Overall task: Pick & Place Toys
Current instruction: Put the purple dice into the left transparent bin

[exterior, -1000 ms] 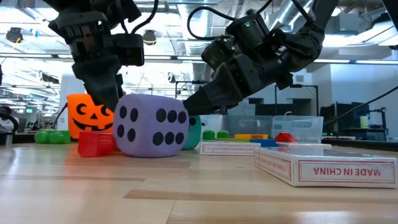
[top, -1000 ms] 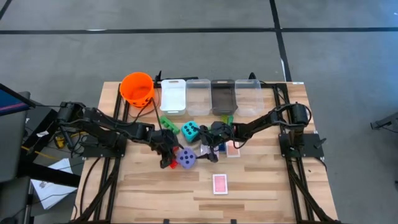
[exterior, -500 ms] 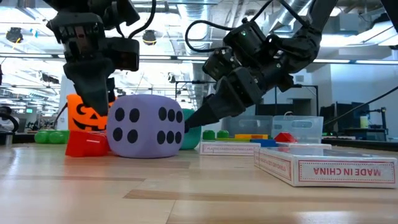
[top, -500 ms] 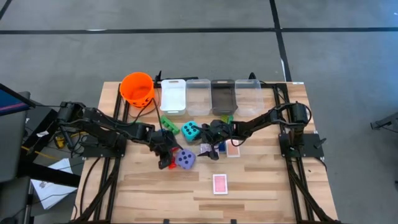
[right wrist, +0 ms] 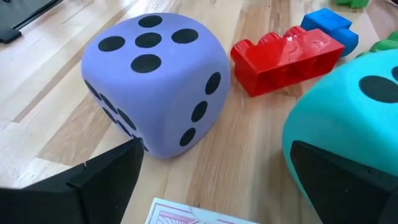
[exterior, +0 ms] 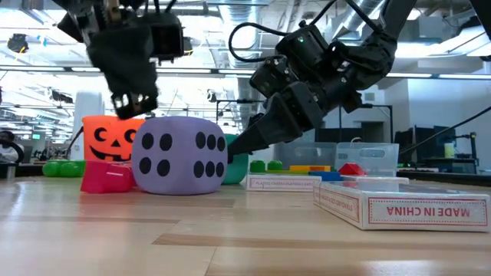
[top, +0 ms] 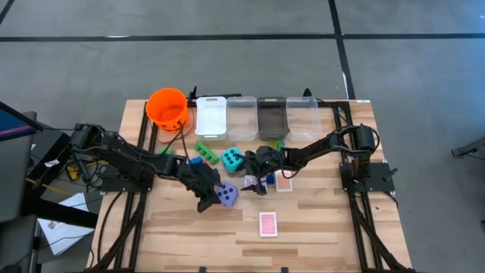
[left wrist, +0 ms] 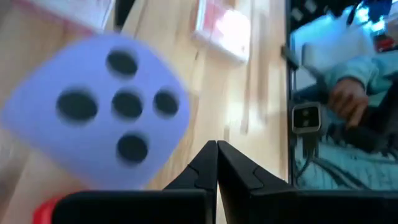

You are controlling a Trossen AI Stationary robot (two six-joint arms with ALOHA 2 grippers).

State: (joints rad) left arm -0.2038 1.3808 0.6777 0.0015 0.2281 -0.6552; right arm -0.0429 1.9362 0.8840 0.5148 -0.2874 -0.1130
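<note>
In the high view the left end effector (top: 204,184) sat just left of centre frame, directly beside the purple die (top: 226,194) on the wooden tabletop (top: 318,220). Its fingers (left wrist: 214,163) were pressed fully together and carried nothing; in the low view it hung above a red brick (exterior: 107,176) that lay against the die's left side. The right end effector (top: 254,168) reached in from the right of the frame, its jaws spread wide, one fingertip beside the purple die and the other in front of the teal die (top: 233,159), gripping neither. The right wrist view showed the purple die (right wrist: 155,81), the red brick (right wrist: 287,56) and a blue brick (right wrist: 329,25) behind it, with the teal die (right wrist: 348,118) nearer the camera. A green brick (top: 206,151) lay left of the teal die. One pink-backed card pack (top: 267,224) lay alone at lower centre, another (top: 284,182) right of centre. The orange bucket (top: 167,108) and a row of bins (top: 256,116) lined the upper edge.
</note>
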